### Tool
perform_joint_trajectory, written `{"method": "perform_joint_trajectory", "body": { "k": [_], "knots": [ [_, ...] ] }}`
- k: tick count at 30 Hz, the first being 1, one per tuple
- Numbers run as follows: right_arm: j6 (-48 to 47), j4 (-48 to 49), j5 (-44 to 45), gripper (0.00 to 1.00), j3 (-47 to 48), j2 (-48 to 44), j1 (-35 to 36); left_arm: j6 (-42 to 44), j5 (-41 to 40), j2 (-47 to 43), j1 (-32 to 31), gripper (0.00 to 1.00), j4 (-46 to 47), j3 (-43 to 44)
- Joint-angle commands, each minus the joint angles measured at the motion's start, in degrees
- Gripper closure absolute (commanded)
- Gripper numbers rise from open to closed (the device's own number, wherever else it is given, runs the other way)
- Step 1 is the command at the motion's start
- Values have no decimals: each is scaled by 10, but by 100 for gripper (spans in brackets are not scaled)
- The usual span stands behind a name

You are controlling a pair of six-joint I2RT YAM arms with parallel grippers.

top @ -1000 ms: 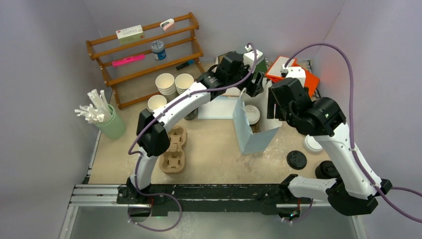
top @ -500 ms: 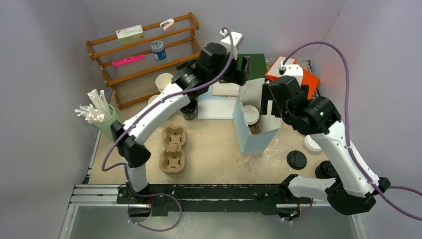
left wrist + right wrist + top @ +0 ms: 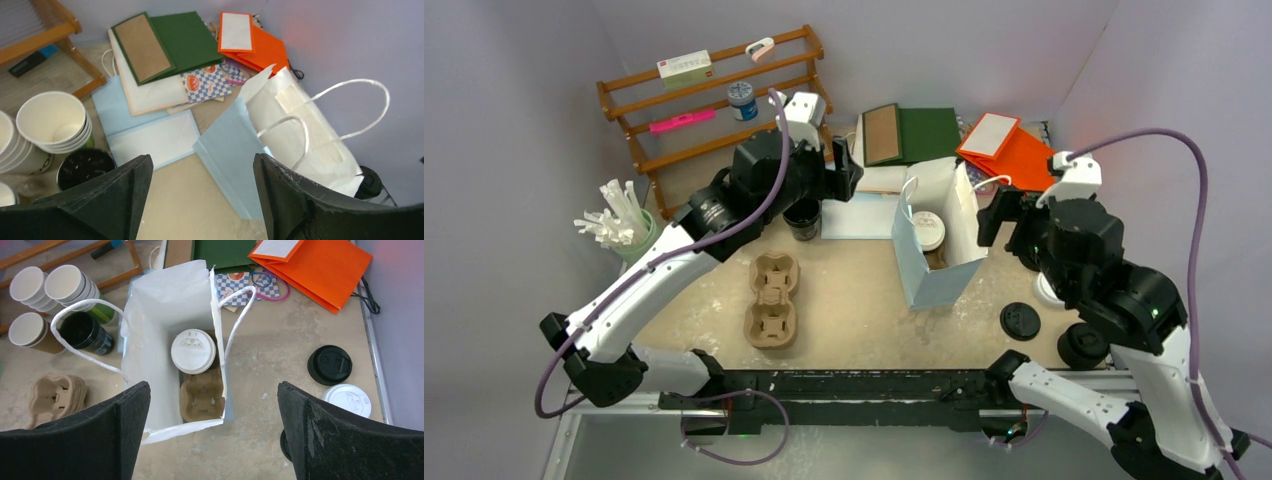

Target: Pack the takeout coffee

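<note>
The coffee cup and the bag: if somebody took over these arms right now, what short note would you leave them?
Left gripper: open, empty.
Right gripper: open, empty, above the white bag.
Coffee cup: lid on, upright inside that bag, seated in a cardboard carrier at the bottom.
Done: the coffee looks packed.
Left: probably only drawing both arms clear; the bag stands open at the top.

Left tool (image 3: 200,162), right tool (image 3: 214,387) off bag (image 3: 155,330)
</note>
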Motion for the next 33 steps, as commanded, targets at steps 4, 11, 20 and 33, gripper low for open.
{"method": "perform_joint_trajectory", "body": {
  "k": [4,11,20,33],
  "knots": [
    [-16,103,-2,2,-118,-139,-1,-12,-56,-90,-1,24,-22,-100],
    [56,54,18,1,-170,-186,-1,-4,-89,-182,-1,20,-20,-220],
    [106,34,74,2,-227,-166,0,-37,-152,-289,0,8,-37,-350],
    [158,139,137,2,-311,-140,-1,-134,-214,-363,72,0,-113,-394]
  ]
}}
